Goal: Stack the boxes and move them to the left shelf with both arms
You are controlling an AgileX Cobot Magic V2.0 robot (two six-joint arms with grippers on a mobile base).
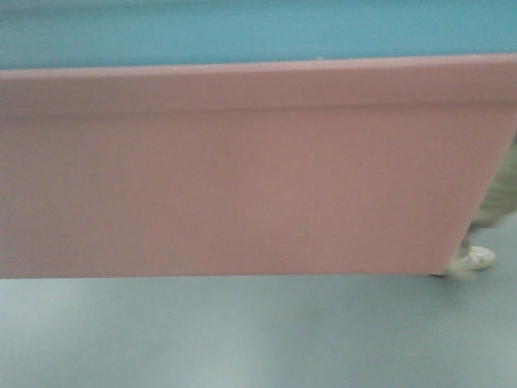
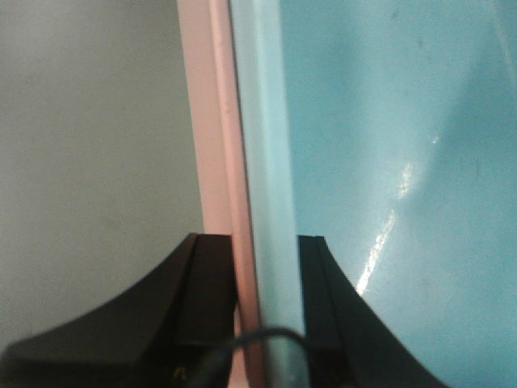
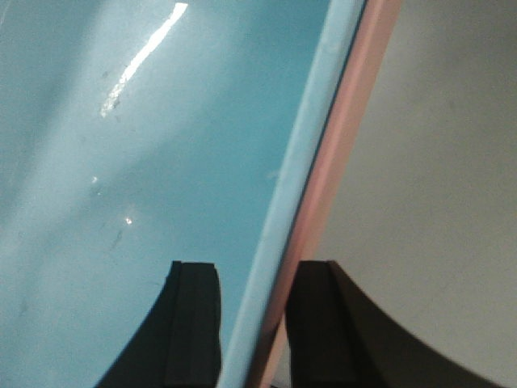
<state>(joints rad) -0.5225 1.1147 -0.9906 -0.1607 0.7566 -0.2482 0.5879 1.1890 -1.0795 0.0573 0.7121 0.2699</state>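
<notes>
1. Since the blue bin (image 1: 242,32) sits nested inside the pink bin (image 1: 242,170), we see only its wall above the pink rim (the front view is blurred).
2. Our left gripper (image 2: 265,252) is clenched across both rims, with one finger outside the pink bin and one inside.
3. Our right gripper (image 3: 254,275) pinches both rims likewise.
4. Below the pink bin lies grey floor (image 1: 242,339), and a white shoe (image 1: 477,259) shows beside its lower right corner.

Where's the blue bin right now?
The blue bin is nested inside the pink bin, showing above it in the front view; the left gripper and right gripper pinch both rims.
</notes>
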